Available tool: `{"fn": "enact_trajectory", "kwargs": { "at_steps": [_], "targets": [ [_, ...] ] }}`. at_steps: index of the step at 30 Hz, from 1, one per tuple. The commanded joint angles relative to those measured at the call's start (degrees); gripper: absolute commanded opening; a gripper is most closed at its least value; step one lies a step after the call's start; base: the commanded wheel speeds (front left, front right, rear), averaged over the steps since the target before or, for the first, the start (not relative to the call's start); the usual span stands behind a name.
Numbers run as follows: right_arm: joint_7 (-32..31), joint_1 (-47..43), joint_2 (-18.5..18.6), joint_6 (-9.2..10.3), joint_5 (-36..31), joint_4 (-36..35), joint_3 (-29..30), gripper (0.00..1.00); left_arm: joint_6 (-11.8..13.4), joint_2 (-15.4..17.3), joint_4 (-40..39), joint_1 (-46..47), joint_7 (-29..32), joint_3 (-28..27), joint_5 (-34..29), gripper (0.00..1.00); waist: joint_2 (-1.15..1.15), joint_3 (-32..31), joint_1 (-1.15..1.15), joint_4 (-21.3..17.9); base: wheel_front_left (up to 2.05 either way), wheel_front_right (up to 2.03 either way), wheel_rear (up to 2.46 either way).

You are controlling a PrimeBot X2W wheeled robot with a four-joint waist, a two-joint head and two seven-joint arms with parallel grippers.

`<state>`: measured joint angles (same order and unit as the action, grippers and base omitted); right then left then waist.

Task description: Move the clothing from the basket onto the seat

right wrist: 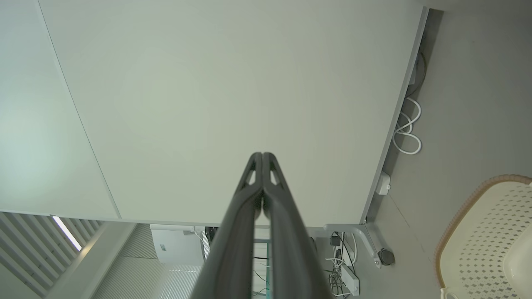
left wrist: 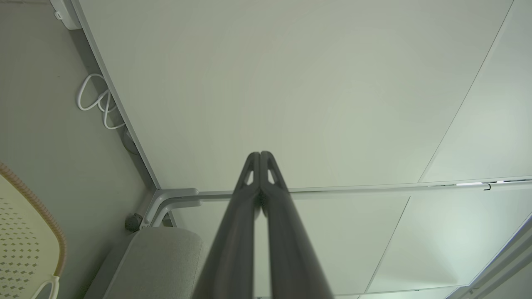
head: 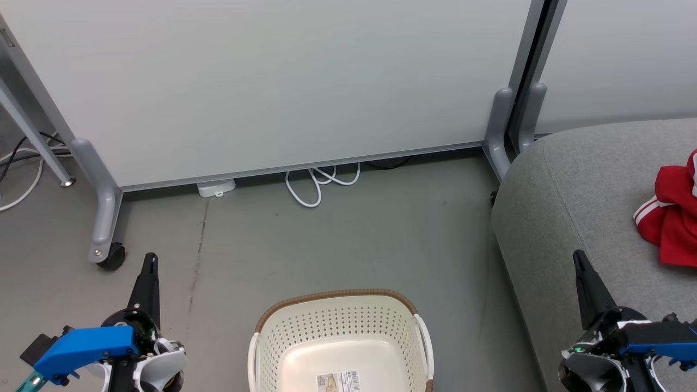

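- On the floor (head: 381, 234), front and centre: cream-white perforated plastic basket (head: 332, 295) with a brown woven-look rim. The visible part of its bottom is bare except for a barcode label (head: 338, 380). Near end is cropped, so can't rule out something lying there.
- Bright red fabric clothing (head: 671, 218) with white stripes sits heaped on the large light grey upholstered seat (head: 566, 185), at the head view's right edge. Partly cropped; can't tell if it's one garment or both.
- left gripper (head: 150, 257): long dark fingers pressed tip to tip, nothing between them, over the floor left of the basket.
- right gripper (head: 579, 256): same, closed and empty, showing against the seat's near side. Near the heap, not touching it.
- Read: task looks done or nearly so, pending a look at the hidden basket end.
- Risk 1: calling it finished with a garment unseen in the cropped part.
- Risk 2: right arm swinging sideways could snag the heap and drag it off the seat's rounded edge.
- Risk 3: base rolling forward could catch the white cable loop (head: 321, 185) under the pale partition panel (head: 272, 81).
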<state>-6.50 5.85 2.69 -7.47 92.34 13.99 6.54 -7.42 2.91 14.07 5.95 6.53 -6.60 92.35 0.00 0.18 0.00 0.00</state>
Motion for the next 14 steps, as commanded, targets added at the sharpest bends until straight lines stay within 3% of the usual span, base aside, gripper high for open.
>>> {"fn": "enact_trajectory", "kwargs": {
  "at_steps": [1,14],
  "targets": [
    [-0.1,0.8,0.4,-0.04,0.2,0.1,0.0,0.0,-0.1,-0.1,-0.3,0.5,0.2,-0.1,0.1,0.0,0.0,0.0,0.0,0.0,0.0,0.0,0.0],
    [-0.1,0.8,0.4,-0.04,0.2,0.1,0.0,0.0,-0.1,-0.1,-0.3,0.5,0.2,-0.1,0.1,0.0,0.0,0.0,0.0,0.0,0.0,0.0,0.0]
  ]
}}
